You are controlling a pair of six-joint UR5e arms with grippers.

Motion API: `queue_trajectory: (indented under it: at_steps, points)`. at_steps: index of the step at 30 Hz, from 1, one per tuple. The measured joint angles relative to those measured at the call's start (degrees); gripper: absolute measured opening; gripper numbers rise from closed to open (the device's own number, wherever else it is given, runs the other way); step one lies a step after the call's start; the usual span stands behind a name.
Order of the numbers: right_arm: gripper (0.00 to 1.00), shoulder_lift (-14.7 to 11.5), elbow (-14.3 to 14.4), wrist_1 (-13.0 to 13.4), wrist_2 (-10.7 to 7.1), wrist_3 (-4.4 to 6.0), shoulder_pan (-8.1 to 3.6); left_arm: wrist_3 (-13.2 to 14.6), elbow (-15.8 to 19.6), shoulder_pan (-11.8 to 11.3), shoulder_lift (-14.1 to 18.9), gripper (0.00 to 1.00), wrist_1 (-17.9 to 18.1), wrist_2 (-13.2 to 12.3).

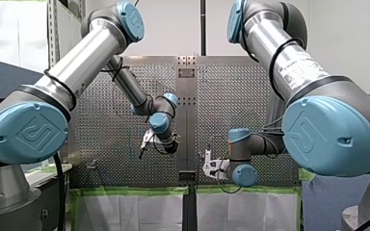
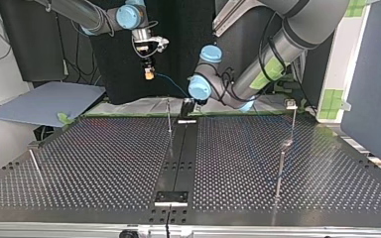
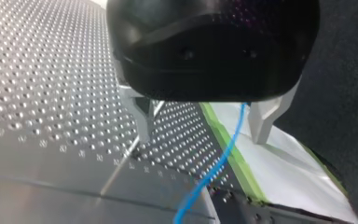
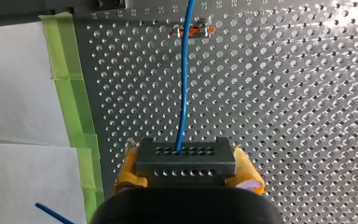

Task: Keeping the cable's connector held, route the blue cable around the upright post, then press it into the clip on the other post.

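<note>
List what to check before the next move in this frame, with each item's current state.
1. Connector hold: ok; my right gripper is shut on the connector.
2. Cable feed: ok; the blue cable runs free between my left gripper's open fingers.
3. Wrap around the upright post: cannot tell.
4. Pressed in: cannot tell; the cable crosses an orange and metal fitting ahead of my right gripper.

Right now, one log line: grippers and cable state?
right gripper: shut on connector | left gripper: open, astride blue cable | cable: runs from connector toward clip | post: near left gripper
</note>
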State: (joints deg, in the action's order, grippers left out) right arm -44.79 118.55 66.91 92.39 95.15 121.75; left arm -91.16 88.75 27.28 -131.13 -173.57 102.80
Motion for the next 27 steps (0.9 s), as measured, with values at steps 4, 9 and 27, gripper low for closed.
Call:
queue_trajectory:
  at_steps: [4, 9, 27]
  points:
    - [0.00, 0.0, 0.0, 0.2, -0.16, 0.04, 0.01, -0.7, 0.0, -0.5, -0.1, 0.99, 0.0, 1.1]
    - [0.00, 0.0, 0.0, 0.2, -1.57, 0.05, 0.06, -1.5, 0.0, -1.4, -0.1, 0.99, 0.3, 2.0]
    - [0.00, 0.0, 0.0, 0.3, -3.22, 0.11, 0.14, -0.6, -2.9, -1.4, -5.0, 0.99, -1.6, 4.8]
